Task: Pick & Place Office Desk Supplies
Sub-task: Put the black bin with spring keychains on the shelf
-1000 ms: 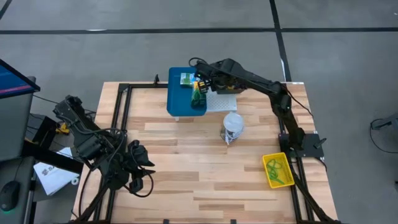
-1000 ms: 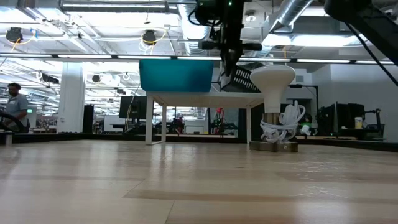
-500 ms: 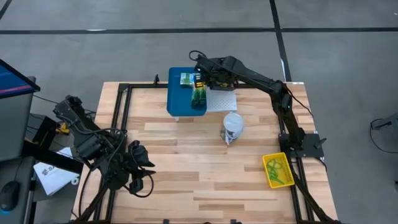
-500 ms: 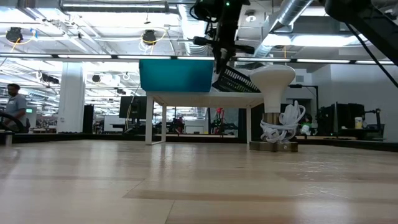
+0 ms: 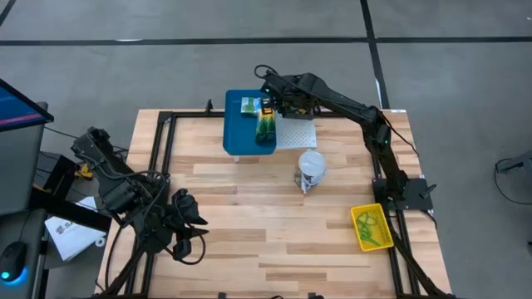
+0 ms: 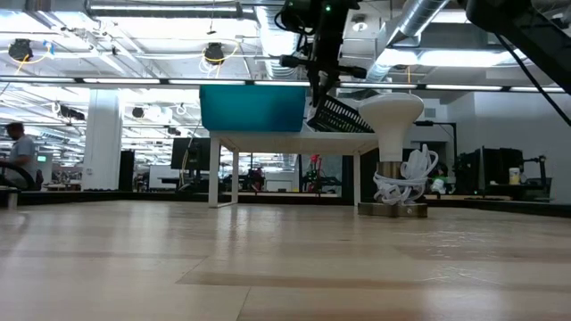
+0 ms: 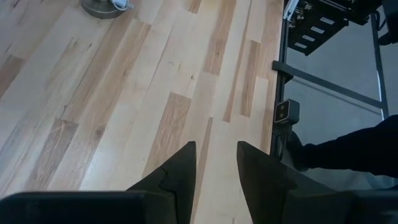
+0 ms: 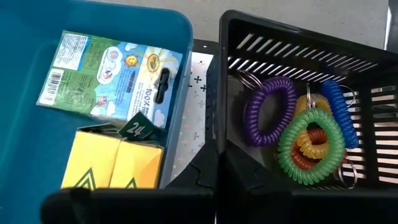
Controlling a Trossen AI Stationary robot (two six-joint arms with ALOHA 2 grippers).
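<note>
A black slatted basket holds coiled loops: purple, green, blue and orange-red under the green. It sits tilted on the raised white perforated board, beside a blue bin. The bin holds a green-and-blue Crayola box and a yellow-green packet. My right gripper is shut at the basket's wall beside the bin. My left gripper hangs open over bare wood at the table's near left. My right gripper has the basket's wall on the blue bin's side, which runs in between its shut fingers. They come slanting down from above. In the low view the basket tilts, held side raised, opposite side down on the white board.
A white ball-shaped lamp on a round base with a coiled cord stands mid-table, near the board. A yellow tray with green loops lies at the near right. Black frame rails run along the table's left and right edges. Bare wood fills the middle and near side.
My right gripper has tipped a little at the wrist while staying over the bin's edge, still shut. In the low view the basket has shifted slightly with it and shows more of its slatted side. The left arm has kept still.
</note>
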